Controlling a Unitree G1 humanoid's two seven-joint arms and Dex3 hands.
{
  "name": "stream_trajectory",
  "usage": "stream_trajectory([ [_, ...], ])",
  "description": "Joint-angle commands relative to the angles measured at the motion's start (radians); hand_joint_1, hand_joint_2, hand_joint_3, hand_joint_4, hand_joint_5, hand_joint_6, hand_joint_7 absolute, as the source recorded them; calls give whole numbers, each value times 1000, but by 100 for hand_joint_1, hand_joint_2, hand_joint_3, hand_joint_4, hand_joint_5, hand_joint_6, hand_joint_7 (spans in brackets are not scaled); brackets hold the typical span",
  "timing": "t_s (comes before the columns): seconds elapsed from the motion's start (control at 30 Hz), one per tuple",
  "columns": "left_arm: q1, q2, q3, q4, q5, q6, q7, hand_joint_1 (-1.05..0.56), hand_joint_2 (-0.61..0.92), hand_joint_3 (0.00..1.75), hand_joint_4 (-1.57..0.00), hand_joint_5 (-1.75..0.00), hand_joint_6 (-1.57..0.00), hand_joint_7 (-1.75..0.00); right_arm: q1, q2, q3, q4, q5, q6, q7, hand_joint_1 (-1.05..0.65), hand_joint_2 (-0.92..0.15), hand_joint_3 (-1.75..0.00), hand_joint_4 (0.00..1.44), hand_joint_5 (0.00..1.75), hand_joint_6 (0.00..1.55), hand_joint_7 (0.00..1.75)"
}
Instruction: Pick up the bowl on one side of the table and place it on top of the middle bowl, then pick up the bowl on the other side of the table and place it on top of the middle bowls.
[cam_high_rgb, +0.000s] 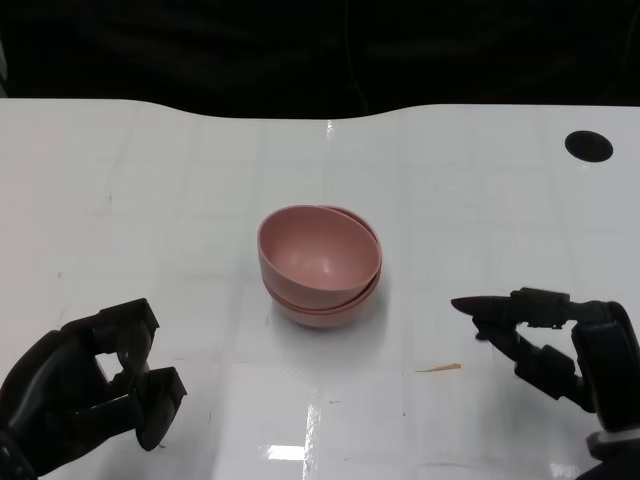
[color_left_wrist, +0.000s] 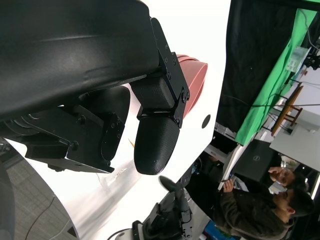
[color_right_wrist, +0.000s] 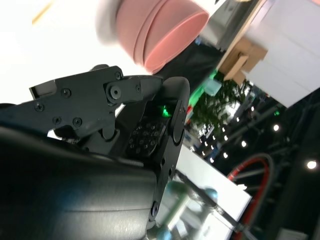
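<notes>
the stack of matte pink plastic bowls (cam_high_rgb: 320, 265) is sitting at the middle of the glossy white desk (cam_high_rgb: 180, 190), the upper bowl nesting in the lower ones and tilting slightly toward the camera. the rims showing in the right wrist view suggest three bowls, though the count is hard to confirm from the head view. no bowl is lying at either side of the desk.

the black left hand (cam_high_rgb: 85, 390) is hovering still at the near left edge, holding nothing, its fingers curling inward toward the thumb with a gap between them. the black right hand (cam_high_rgb: 545, 340) is hovering at the near right, also holding nothing, its fingers partly closing and pointing toward the stack. both hands are well apart from the bowls.

a small tan sliver (cam_high_rgb: 438, 369) is lying on the desk between the right hand and the stack, and a round black hole (cam_high_rgb: 588, 145) is showing at the far right corner. people are sitting beyond the desk in the left wrist view.

judging from this layout, both stacking steps are looking complete. the next move is probably calling only for the hands to draw clear without nudging the tilted top bowl.
</notes>
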Motion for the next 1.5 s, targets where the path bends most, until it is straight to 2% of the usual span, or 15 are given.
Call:
stream_trajectory([
  [0.03, 9, 16, 14, -15, -1, 15, 22, 27, 92, 150, -124, -175, -97, -175, 73, 38, -24, -86, 130, 85, 102, -13, -59, -96, 90, 165, 102, 94],
  [0.07, 11, 14, 16, -20, -4, 20, 29, 26, 92, 148, -122, -175, -95, -175, 92, 50, -28, -113, 158, 115, 131, -12, -56, -106, 85, 171, 93, 112],
  [0.13, 13, 10, 18, -27, -7, 26, 37, 26, 92, 148, -122, -175, -94, -175, 122, 74, -39, -149, 212, 153, 185, -11, -55, -110, 82, 174, 86, 124],
  [0.17, 15, 9, 18, -29, -6, 24, 37, 26, 92, 147, -120, -175, -91, -175, 133, 90, -44, -154, 246, 159, 213, -9, -59, -110, 79, 174, 79, 135],
  [0.27, 18, 7, 17, -29, -3, 18, 38, 26, 92, 147, -118, -175, -88, -175, 157, 124, -59, -155, 313, 173, 286, -7, -64, -109, 78, 175, 70, 150],
  [0.33, 18, 7, 17, -29, -3, 19, 39, 25, 92, 147, -118, -175, -88, -175, 162, 136, -75, -158, 317, 179, 312, -7, -65, -109, 77, 175, 68, 152],
  [0.47, 21, 3, 24, -35, -22, 36, 45, 25, 92, 149, -115, -175, -87, -175, 174, 158, -86, -127, 418, 183, 455, -7, -68, -109, 80, 175, 66, 159],
  [0.67, 19, 6, 25, -27, -23, 35, 46, 23, 92, 148, -113, -175, -87, -175, 174, 206, -123, -109, 464, 170, 547, -8, -66, -107, 82, 175, 66, 161],
  [0.8, 15, 10, 20, -2, -14, -5, 8, 22, 92, 148, -114, -175, -90, -175, 188, 248, -149, -129, 548, 210, 613, -11, -69, -103, 88, 175, 64, 168],
  [1.23, 23, 6, 18, -38, -17, 11, 40, 26, 92, 153, -116, -175, -94, -175, 181, 280, -212, -125, 557, 256, 695, -11, -68, -104, 89, 175, 61, 171],
  [1.5, 17, 8, 21, -30, -28, 15, 27, 28, 92, 156, -123, -175, -100, -175, 169, 304, -241, -94, 539, 222, 711, -10, -63, -111, 90, 175, 62, 172],
])
